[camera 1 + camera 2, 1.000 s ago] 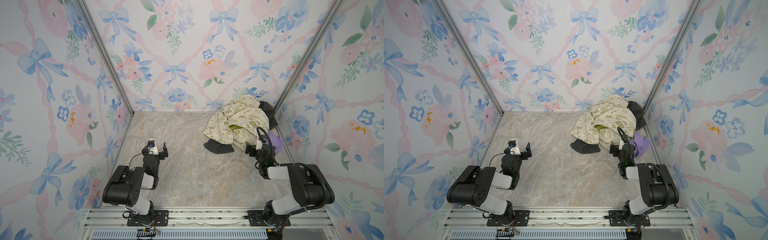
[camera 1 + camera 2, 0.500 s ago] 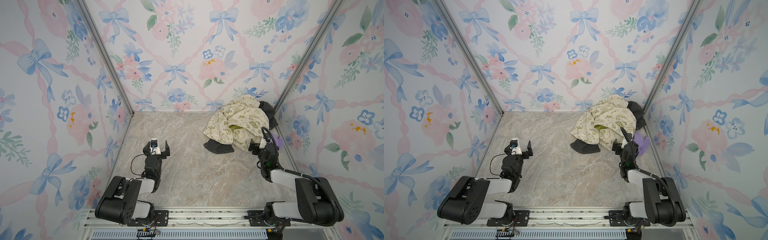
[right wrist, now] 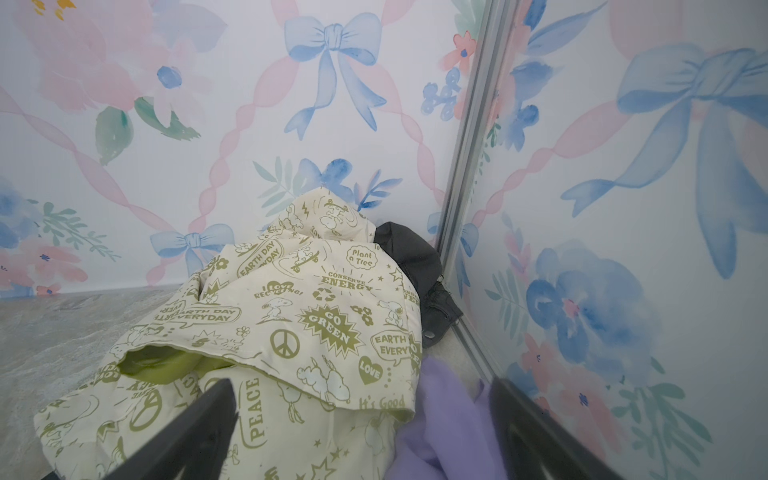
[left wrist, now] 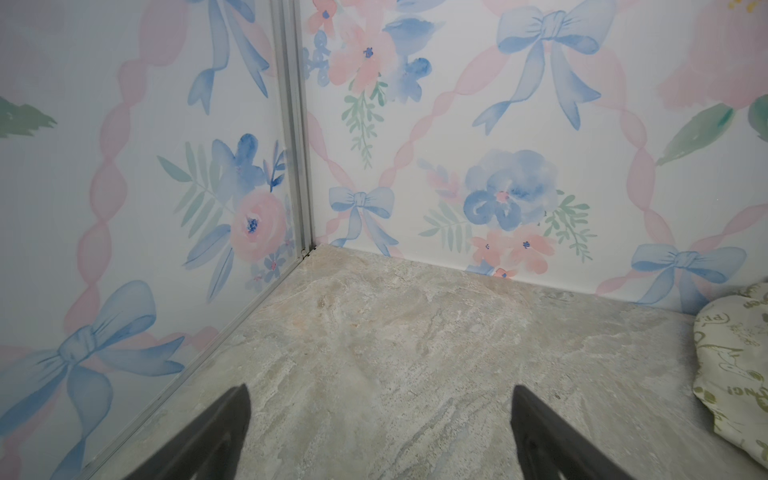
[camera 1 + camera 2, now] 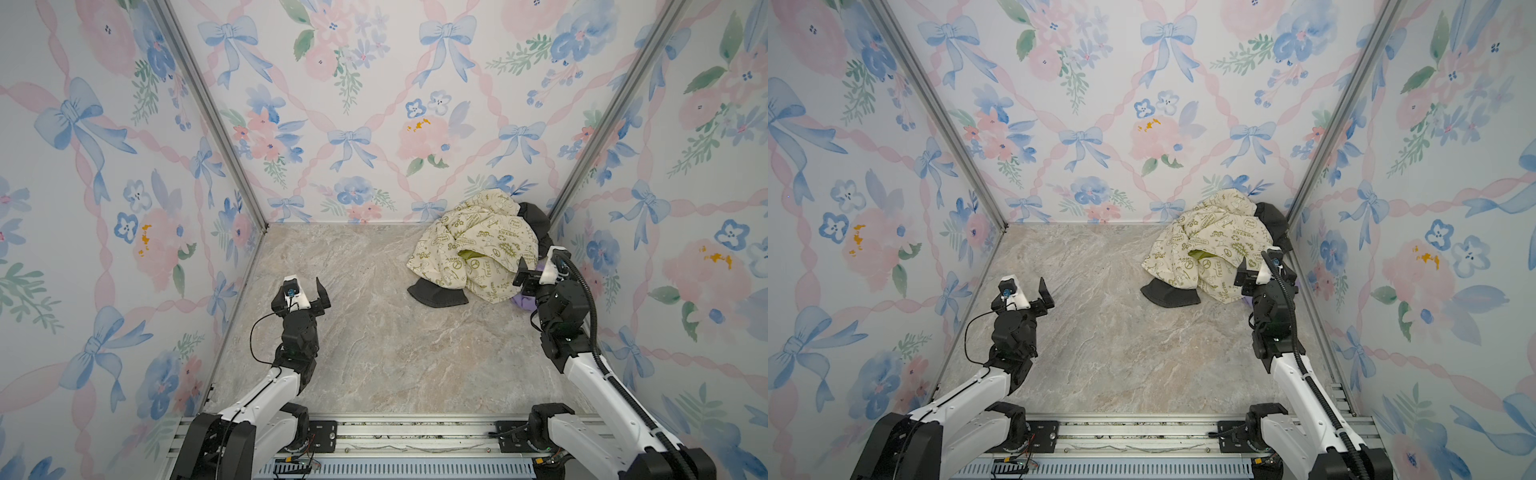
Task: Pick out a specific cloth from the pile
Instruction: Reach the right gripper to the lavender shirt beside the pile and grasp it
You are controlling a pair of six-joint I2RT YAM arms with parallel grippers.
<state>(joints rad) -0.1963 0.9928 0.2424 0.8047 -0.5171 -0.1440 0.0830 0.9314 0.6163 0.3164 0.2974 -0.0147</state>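
The pile (image 5: 478,249) lies in the back right corner, chiefly a large cream cloth with olive-green prints (image 3: 291,332) (image 5: 1208,249). The lilac cloth (image 3: 449,419) lies at the pile's near right edge against the right wall, partly under the cream one; in both top views only a sliver of it (image 5: 524,301) (image 5: 1246,298) shows beside my right arm. My right gripper (image 3: 361,390) (image 5: 534,272) (image 5: 1250,276) is open just above the pile's near edge, one finger over the cream cloth, the other beside the lilac cloth. My left gripper (image 4: 381,392) (image 5: 305,291) (image 5: 1027,291) is open and empty over bare floor at the left.
A dark grey cloth (image 5: 436,293) sticks out from under the pile's front, and another (image 3: 411,257) sits behind it in the corner. Floral walls close in the marble floor (image 5: 374,332) on three sides; the right wall (image 3: 623,291) is very near my right gripper.
Both arms have unfolded and stretched forward. The right gripper has moved back to the pile's near edge; the left gripper has risen a little. Both jaws stayed open.
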